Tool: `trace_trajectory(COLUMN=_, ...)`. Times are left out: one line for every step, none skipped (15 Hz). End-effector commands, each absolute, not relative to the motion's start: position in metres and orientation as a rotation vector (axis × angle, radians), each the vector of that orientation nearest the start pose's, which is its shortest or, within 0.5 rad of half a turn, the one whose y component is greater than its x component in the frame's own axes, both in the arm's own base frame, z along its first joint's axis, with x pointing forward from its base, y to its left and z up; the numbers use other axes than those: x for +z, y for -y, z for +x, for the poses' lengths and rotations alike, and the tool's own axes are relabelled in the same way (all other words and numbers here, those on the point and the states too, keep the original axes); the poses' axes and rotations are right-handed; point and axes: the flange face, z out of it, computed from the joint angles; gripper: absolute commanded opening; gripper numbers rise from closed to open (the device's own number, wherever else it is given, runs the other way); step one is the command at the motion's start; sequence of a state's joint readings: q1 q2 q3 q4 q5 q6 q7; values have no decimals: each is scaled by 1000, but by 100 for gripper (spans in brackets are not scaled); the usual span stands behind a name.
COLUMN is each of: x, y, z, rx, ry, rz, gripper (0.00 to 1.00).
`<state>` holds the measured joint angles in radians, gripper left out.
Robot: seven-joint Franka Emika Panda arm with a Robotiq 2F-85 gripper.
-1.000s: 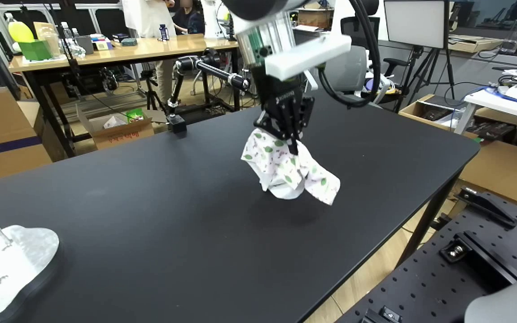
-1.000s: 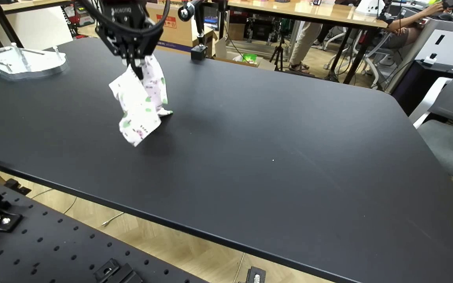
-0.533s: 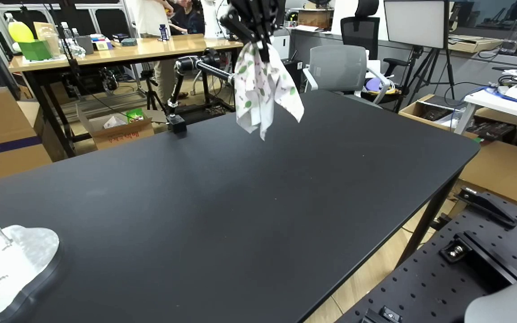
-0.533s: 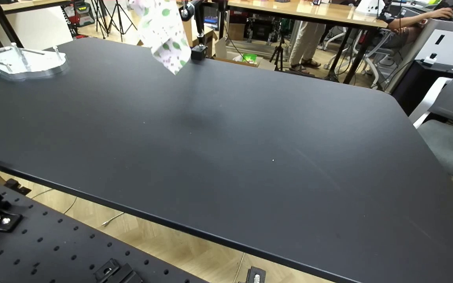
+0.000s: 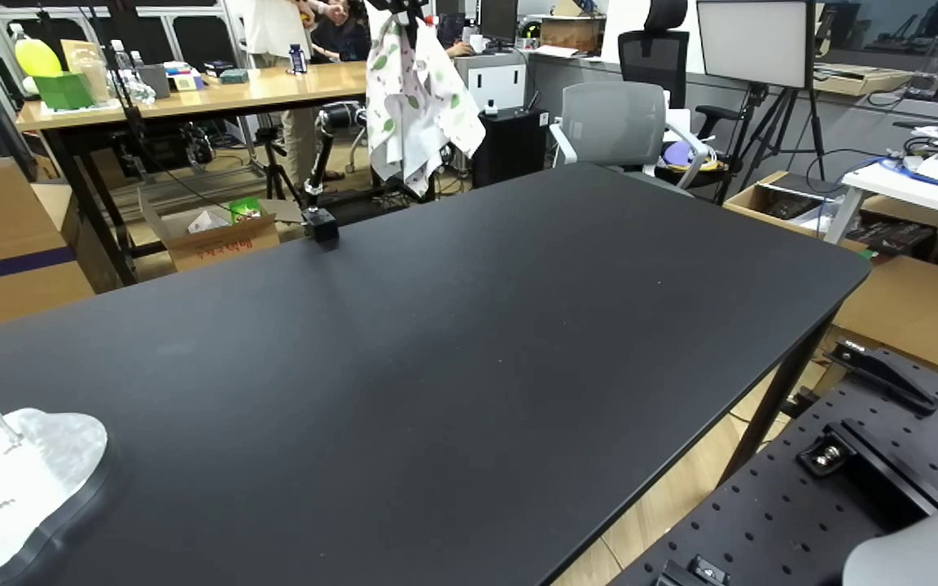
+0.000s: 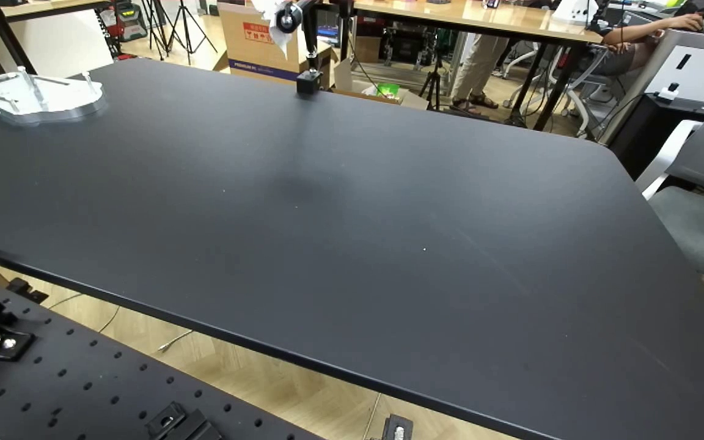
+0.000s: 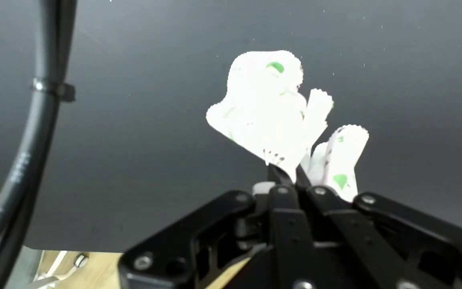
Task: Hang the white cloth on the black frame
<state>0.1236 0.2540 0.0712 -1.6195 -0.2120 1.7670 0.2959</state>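
My gripper [image 5: 410, 31] is shut on the white cloth [image 5: 420, 106], which has green leaf prints and hangs in folds high above the table's far edge. In the wrist view the fingertips of my gripper [image 7: 291, 174] pinch the cloth [image 7: 269, 108]. A black jointed stand [image 5: 322, 175], the likely frame, stands on the far table edge. In that view the cloth covers the stand's side bar. In an exterior view the cloth's lower tip [image 6: 280, 40] shows beside the stand's round knob [image 6: 289, 18]; my gripper is out of that view. Whether cloth and stand touch, I cannot tell.
A black table [image 5: 404, 391] spreads below. A white plate with metal posts [image 5: 29, 464] lies on it, also in an exterior view [image 6: 34, 98]. Cardboard boxes [image 5: 225, 240] and a wooden desk [image 5: 273, 85] stand behind. A grey chair [image 5: 611, 122] is past the far edge.
My gripper has lifted the cloth from low over the table, up and away to the far edge beside the black stand. The cloth now hangs longer. The stand and plate have not moved.
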Motion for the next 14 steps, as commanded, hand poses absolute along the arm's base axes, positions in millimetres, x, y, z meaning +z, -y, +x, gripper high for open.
trace_trajectory(x=471, y=-94, z=664, rx=61, ry=-301, rz=-3321, gripper=1)
trace_trajectory(x=468, y=-92, z=671, rx=54, ry=-330, rz=-3321, gripper=1)
trace_trajectory(x=463, y=-91, z=676, rx=49, ry=-343, rz=-3326, gripper=1)
trace_trajectory(x=459, y=-90, z=680, rx=58, ry=-356, rz=-3328, gripper=1)
trace_trajectory(x=456, y=-87, z=683, rx=68, ry=-366, rz=-3330, gripper=1)
trace_trajectory(x=452, y=-84, z=684, rx=87, ry=-379, rz=-3333, gripper=1)
trace_trajectory(x=450, y=-82, z=685, rx=99, ry=-380, rz=-3339, gripper=1)
trace_trajectory(x=450, y=-77, z=683, rx=116, ry=-386, rz=-3342, gripper=1)
trace_trajectory(x=450, y=-73, z=682, rx=126, ry=-390, rz=-3348, gripper=1)
trace_trajectory(x=451, y=-67, z=678, rx=139, ry=-391, rz=-3353, gripper=1)
trace_trajectory(x=453, y=-62, z=676, rx=139, ry=-404, rz=-3358, gripper=1)
trace_trajectory(x=454, y=-56, z=673, rx=151, ry=-406, rz=-3363, gripper=1)
trace_trajectory(x=455, y=-51, z=670, rx=165, ry=-415, rz=-3366, gripper=1)
trace_trajectory(x=455, y=-46, z=667, rx=178, ry=-416, rz=-3370, gripper=1)
